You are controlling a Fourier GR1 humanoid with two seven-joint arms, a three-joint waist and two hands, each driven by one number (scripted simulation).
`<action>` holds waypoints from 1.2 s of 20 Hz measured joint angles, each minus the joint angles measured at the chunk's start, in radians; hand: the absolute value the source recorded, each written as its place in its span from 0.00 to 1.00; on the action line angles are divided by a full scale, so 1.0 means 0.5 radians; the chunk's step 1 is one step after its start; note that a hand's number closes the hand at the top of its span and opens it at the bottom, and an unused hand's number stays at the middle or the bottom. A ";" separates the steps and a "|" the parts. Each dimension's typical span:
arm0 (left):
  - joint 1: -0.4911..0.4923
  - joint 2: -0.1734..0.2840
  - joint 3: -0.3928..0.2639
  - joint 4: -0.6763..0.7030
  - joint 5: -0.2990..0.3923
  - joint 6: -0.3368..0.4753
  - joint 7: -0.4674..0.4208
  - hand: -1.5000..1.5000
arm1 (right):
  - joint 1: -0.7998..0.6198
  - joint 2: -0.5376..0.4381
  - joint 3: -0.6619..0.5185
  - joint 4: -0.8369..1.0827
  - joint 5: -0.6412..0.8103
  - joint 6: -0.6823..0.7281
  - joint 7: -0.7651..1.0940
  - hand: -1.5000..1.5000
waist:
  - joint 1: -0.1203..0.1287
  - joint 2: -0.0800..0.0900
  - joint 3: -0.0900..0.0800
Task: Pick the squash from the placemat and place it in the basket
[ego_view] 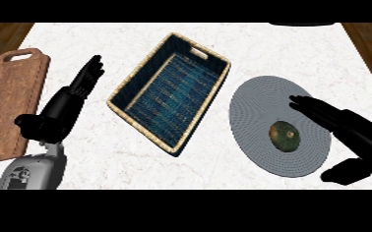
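Head view: squash [285,136] on placemat [254,93]; right hand [341,123] beside it, fingers straight, empty; no writing.

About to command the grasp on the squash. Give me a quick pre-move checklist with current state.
1. Squash on the placemat, nothing on top of it: ok.
2. Right hand open, fingers straight, ready to close: ok.
3. Right hand in place for the grasp: not ok; it sits beside the squash toward the view's right, fingers pointing over the mat, nothing curled round the squash.
4. Right hand's height above the placemat: cannot tell from this one view.
5. Basket open side up with nothing inside, left of the placemat: ok.
6. Left hand out of the way: ok; open, resting between the basket and the wooden cutting board.
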 measured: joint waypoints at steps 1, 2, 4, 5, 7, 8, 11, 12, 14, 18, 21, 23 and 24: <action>0.017 0.012 0.014 -0.014 0.009 -0.019 -0.004 0.50 | 0.015 0.026 0.017 -0.025 0.030 -0.005 0.026 0.00 | 0.001 0.000 0.000; 0.025 0.013 0.023 0.008 0.002 -0.027 -0.038 0.50 | 0.012 0.029 0.020 -0.037 0.056 0.002 0.038 0.00 | 0.001 0.000 0.000; -0.013 -0.003 0.026 0.034 -0.013 -0.024 -0.032 0.50 | -0.007 0.054 0.033 0.020 0.126 -0.036 0.015 0.00 | 0.001 0.000 0.000; -0.022 -0.012 0.027 0.050 -0.026 -0.019 -0.046 0.50 | -0.017 0.071 0.036 0.042 0.155 -0.050 0.010 0.00 | 0.002 0.001 0.000; -0.002 -0.019 0.031 0.003 -0.021 -0.030 -0.012 0.50 | -0.025 0.099 0.052 0.076 0.214 -0.073 0.005 0.00 | 0.003 0.000 0.000; 0.002 -0.018 0.038 -0.001 -0.028 -0.034 -0.017 0.50 | -0.026 0.106 0.056 0.063 0.236 -0.063 0.012 0.00 | 0.003 0.000 0.000; 0.028 -0.026 0.049 -0.001 -0.023 -0.062 -0.043 0.50 | -0.081 0.117 0.043 0.157 0.292 -0.075 -0.024 0.00 | 0.005 0.000 0.000; 0.043 -0.024 0.062 0.028 -0.022 -0.073 -0.091 0.50 | -0.077 0.142 0.059 0.181 0.320 -0.103 -0.024 0.00 | 0.005 0.001 0.000; 0.025 -0.031 0.066 0.050 -0.045 -0.066 -0.092 0.50 | -0.084 0.179 0.070 0.193 0.364 -0.113 0.000 0.00 | 0.004 0.001 0.000; 0.047 -0.035 0.070 0.030 -0.052 -0.088 -0.093 0.50 | -0.108 0.235 0.105 0.246 0.463 -0.146 0.042 0.00 | 0.005 0.001 0.000; 0.060 -0.057 0.062 -0.011 -0.056 -0.086 -0.067 0.50 | -0.135 0.251 0.108 0.345 0.525 -0.183 0.032 0.00 | 0.006 0.001 0.000; 0.053 -0.077 0.052 -0.017 -0.074 -0.073 -0.047 0.50 | -0.179 0.277 0.114 0.412 0.563 -0.202 0.041 0.00 | 0.007 0.001 0.000; 0.060 -0.076 0.054 -0.030 -0.077 -0.076 -0.040 0.50 | -0.201 0.291 0.118 0.445 0.576 -0.203 0.041 0.00 | 0.007 0.001 0.000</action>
